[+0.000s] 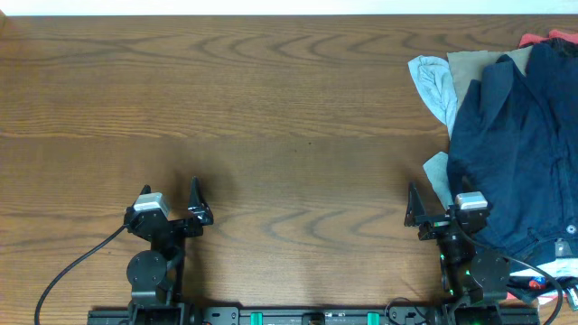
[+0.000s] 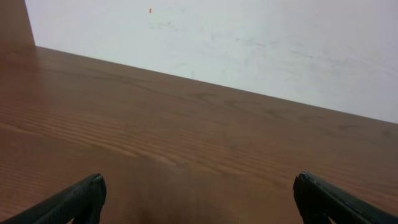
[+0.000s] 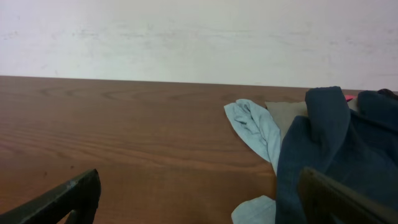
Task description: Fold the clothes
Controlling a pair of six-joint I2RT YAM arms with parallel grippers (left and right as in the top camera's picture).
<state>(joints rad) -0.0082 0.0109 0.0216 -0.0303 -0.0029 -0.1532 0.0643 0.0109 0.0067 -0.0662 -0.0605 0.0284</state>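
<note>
Dark navy cloth, denim-like, lies heaped at the right edge of the desk: the shorts (image 1: 519, 153), crumpled over a tan garment (image 1: 470, 65) and a pale blue-grey garment (image 1: 436, 86), with something red (image 1: 542, 38) showing at the far right corner. I judge the shorts soft and limp but with some body. They are heavier than the thin blue piece, not slippery and not fragile, so they should drape and drag along the wood rather than slide. A pinch through one layer at an edge ought to hold. Their near-left border hangs just beside my right hand (image 1: 435, 194), and that is where I would take them first, pulling them left onto the bare wood to spread them. I cannot tell from this heap which edge is the waistband. A corner of the pale garment pokes out from under the navy right there, so I risk catching both. My right hand is spread wide and holds nothing. My left hand (image 1: 170, 190), well apart at the near left, is likewise spread and empty over bare desk (image 1: 289, 117). No basket, box or bin shows in any view, and the clothes simply rest on the desk.
</note>
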